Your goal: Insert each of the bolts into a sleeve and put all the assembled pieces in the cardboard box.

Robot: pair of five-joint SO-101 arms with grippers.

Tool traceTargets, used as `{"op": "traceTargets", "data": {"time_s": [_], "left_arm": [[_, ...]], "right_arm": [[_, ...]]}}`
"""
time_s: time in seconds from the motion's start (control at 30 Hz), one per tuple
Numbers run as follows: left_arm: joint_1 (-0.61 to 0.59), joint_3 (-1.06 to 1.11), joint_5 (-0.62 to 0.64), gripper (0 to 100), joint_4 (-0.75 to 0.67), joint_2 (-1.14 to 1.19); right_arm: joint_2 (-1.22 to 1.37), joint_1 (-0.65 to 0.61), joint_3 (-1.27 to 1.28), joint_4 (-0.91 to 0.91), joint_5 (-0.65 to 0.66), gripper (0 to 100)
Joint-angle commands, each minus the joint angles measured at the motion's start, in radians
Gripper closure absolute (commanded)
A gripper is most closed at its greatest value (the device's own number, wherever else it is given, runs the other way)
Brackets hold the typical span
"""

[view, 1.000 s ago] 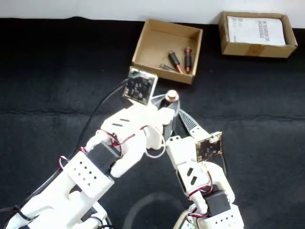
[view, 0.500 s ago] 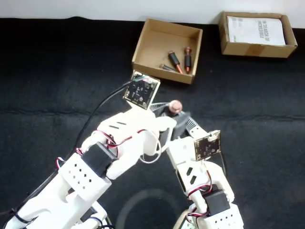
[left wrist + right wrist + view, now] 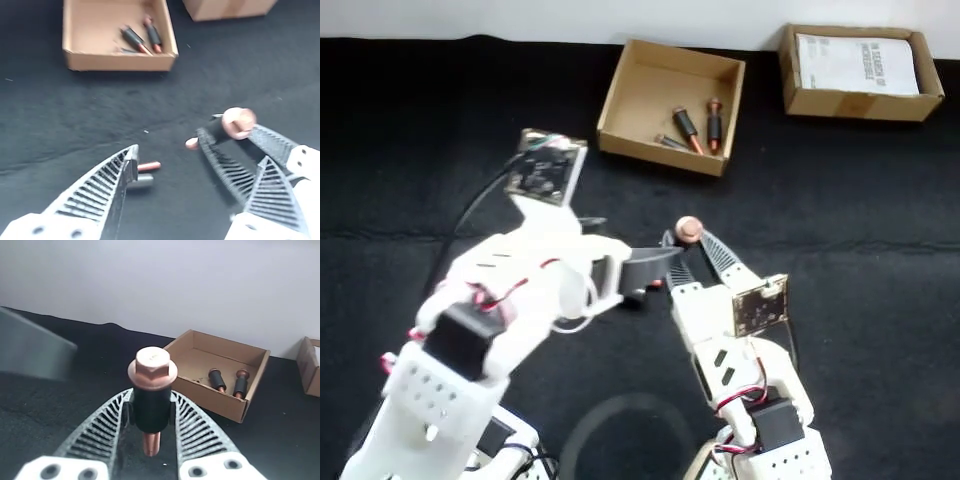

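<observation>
A: Your right arm comes up from the side of the worktop point(image 3: 420, 120) farthest from the cardboard box point(image 3: 655, 152), with the forearm raised and the wrist aimed at the box. The right end effector point(image 3: 151, 402) is closed narrow on a black sleeve point(image 3: 151, 412), one finger on each side of it.

B: You have a bolt point(image 3: 152, 367) through that sleeve. The hexagonal copper head sits on top and the shank tip sticks out underneath. The piece is held head up, short of the box's nearest wall and apart from it.

A: Your left arm runs in a long diagonal from that same far side, and its camera board point(image 3: 545, 165) shows from above. The wrist is turned so the left end effector point(image 3: 200, 155) points along the box's nearest wall, toward the held piece, rather than at the box.

B: Its jaws stand wide apart and grip nothing. In your left wrist view the bolt and the tips of the right end effector sit in the gap between them. Whether the two end effectors touch, I cannot tell.

A: On the worktop, on the arms' side of the box, a loose copper shank point(image 3: 149, 166) shows just beside one left finger point(image 3: 112, 185). A grey piece point(image 3: 141, 181) lies right next to it, and the finger partly hides both.

B: Inside the cardboard box you have two assembled pieces point(image 3: 713, 122) lying side by side near the wall closest to the arms. A thin third item beside them is too small to make out. A second box point(image 3: 800, 100) holding a sheet of paper point(image 3: 860, 65) stands to one side of the cardboard box, apart from it.
</observation>
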Motion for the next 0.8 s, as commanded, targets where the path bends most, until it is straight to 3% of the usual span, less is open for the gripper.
{"op": "traceTargets", "data": {"time_s": [0.0, 0.17, 0.43, 0.7, 0.77], "left_arm": [[-0.077, -0.041, -0.017, 64, 0.051, -0.107], [-0.157, 0.015, -0.017, 64, 0.132, -0.26], [-0.377, 0.286, -0.012, 66, 0.103, -0.503], [-0.519, 0.564, -0.015, 97, -0.094, -0.774], [-0.532, 0.618, -0.017, 99, -0.112, -0.825]], "right_arm": [[-0.008, 0.079, 0.053, -0.007, 0.008, 99.2], [-0.002, 0.127, -0.101, -0.007, 0.011, 99.2], [-0.002, 0.125, -0.262, -0.007, 0.233, 99.2], [-0.001, 0.125, -0.289, -0.007, 0.311, 99.2], [-0.001, 0.125, -0.291, -0.007, 0.311, 99.2]]}}
